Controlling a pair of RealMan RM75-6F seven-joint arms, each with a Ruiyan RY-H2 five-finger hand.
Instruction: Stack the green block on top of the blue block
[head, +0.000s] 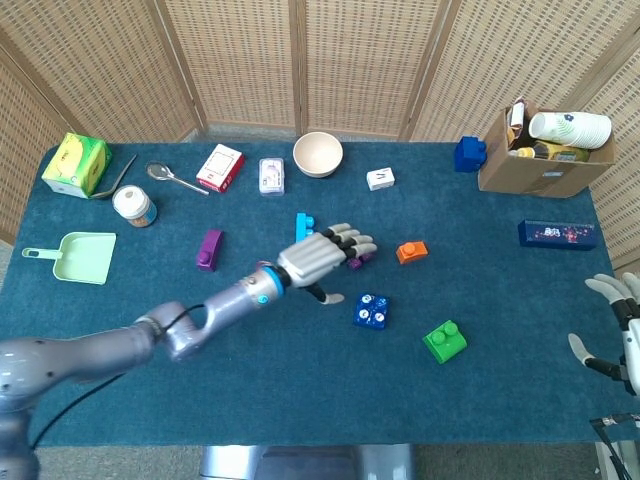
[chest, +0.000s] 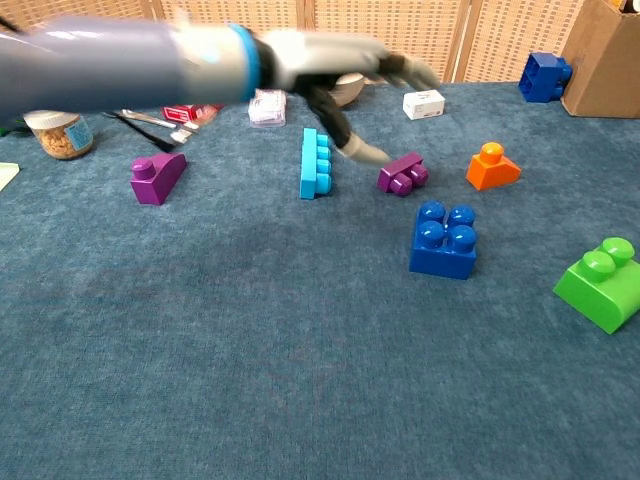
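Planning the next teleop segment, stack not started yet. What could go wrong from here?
1. The green block has a sloped side and lies apart from the blue block; a grip on the slope may slip.
2. The blue block sits rotated on the cloth, so studs might not line up when stacking.
3. The left hand hovers open above the purple brick and cyan brick; a low sweep toward the green block could knock them or the blue block.
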